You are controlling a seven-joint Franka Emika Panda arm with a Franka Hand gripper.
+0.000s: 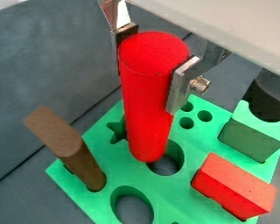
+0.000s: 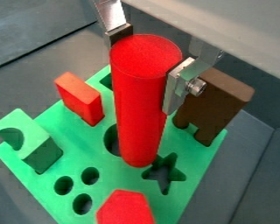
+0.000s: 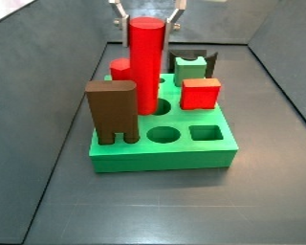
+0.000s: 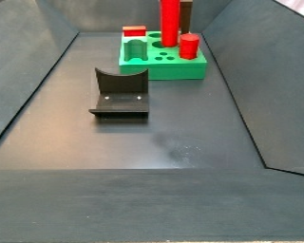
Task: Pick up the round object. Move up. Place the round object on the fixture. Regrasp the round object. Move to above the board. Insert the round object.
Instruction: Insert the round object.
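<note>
The round object (image 1: 146,96), a long smooth red cylinder, stands upright between the two silver fingers of my gripper (image 1: 152,61), which is shut on its upper end. Both wrist views show this grip, the gripper (image 2: 146,59) clamping the round object (image 2: 143,105). Its lower end hangs above the bright green board, just beside a large round hole (image 1: 168,163). In a side view the round object (image 3: 145,62) hangs over the board's middle. The fixture (image 4: 119,93) stands apart on the floor.
On the board stand a tall brown block (image 3: 112,110), a red oblong block (image 3: 201,93), a short red hexagonal peg (image 2: 125,208) and a dark green arch piece (image 2: 28,147). Grey sloping walls enclose the floor (image 4: 155,142).
</note>
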